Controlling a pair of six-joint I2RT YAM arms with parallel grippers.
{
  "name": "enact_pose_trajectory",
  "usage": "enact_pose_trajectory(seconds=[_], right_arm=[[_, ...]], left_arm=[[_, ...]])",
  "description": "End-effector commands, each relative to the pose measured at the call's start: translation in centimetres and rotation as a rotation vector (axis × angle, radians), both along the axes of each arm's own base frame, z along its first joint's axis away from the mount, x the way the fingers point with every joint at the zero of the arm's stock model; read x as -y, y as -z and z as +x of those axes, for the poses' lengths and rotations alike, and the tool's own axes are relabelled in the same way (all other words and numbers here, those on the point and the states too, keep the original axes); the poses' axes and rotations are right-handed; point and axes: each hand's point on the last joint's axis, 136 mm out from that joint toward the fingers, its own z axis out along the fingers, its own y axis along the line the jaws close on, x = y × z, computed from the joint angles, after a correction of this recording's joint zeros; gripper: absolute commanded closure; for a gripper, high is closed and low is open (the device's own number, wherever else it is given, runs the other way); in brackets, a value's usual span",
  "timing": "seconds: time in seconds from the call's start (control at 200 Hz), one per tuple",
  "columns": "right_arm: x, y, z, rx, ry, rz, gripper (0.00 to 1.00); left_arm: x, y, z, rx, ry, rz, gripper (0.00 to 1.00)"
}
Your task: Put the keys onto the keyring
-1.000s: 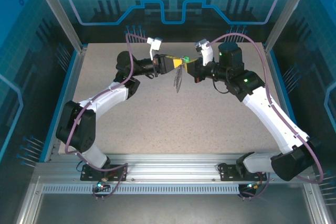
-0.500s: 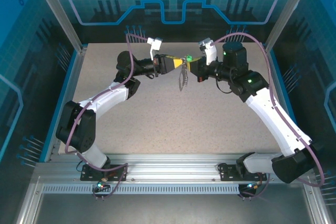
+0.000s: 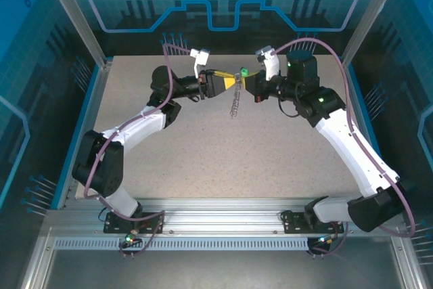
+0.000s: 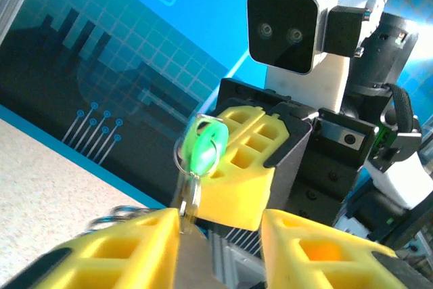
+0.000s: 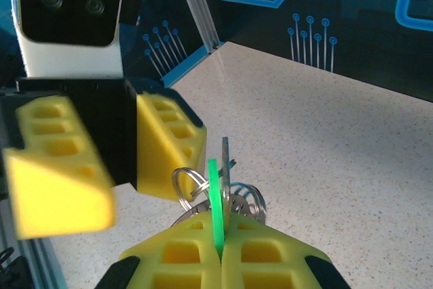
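Observation:
In mid-air over the far middle of the table, my right gripper (image 3: 246, 81) is shut on the key (image 3: 241, 72). Its bright green head (image 5: 215, 201) and grey blade stand up edge-on from between the pressed yellow fingers (image 5: 270, 255). The keyring's wire loops (image 5: 189, 182) sit round the key just above those fingers. Its beaded chain (image 3: 235, 104) hangs straight down. My left gripper (image 3: 232, 80) faces the right one tip to tip, jaws apart. In the left wrist view the green head (image 4: 203, 147) and a ring hang just above my left gripper's (image 4: 220, 228) left finger.
The speckled table (image 3: 223, 160) lies well below both grippers. Blue walls (image 3: 223, 5) stand round it, with metal posts at the far corners, and the aluminium rail (image 3: 223, 225) with the arm bases runs along the near edge.
My left gripper's jaws have opened. The right gripper has drawn slightly right and back with the key, and the chain now hangs shorter and straighter beneath it.

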Motion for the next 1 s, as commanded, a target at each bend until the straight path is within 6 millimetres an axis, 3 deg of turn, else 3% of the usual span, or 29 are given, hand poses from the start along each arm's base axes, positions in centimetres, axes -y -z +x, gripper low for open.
enact_pose_trajectory(seconds=[0.0,0.405,0.995], right_arm=[[0.4,-0.6,0.9,0.007,0.013,-0.012,1.0],[-0.2,2.8,4.9,-0.077,0.018,-0.025,1.0],[-5.7,10.5,13.9,-0.232,-0.048,-0.028,1.0]], left_arm=[[-0.6,-1.3,-0.3,0.058,-0.029,-0.016,0.53],[-3.6,-0.7,0.8,0.045,-0.128,-0.019,0.44],[-7.3,0.3,1.8,0.02,-0.21,-0.032,0.43]])
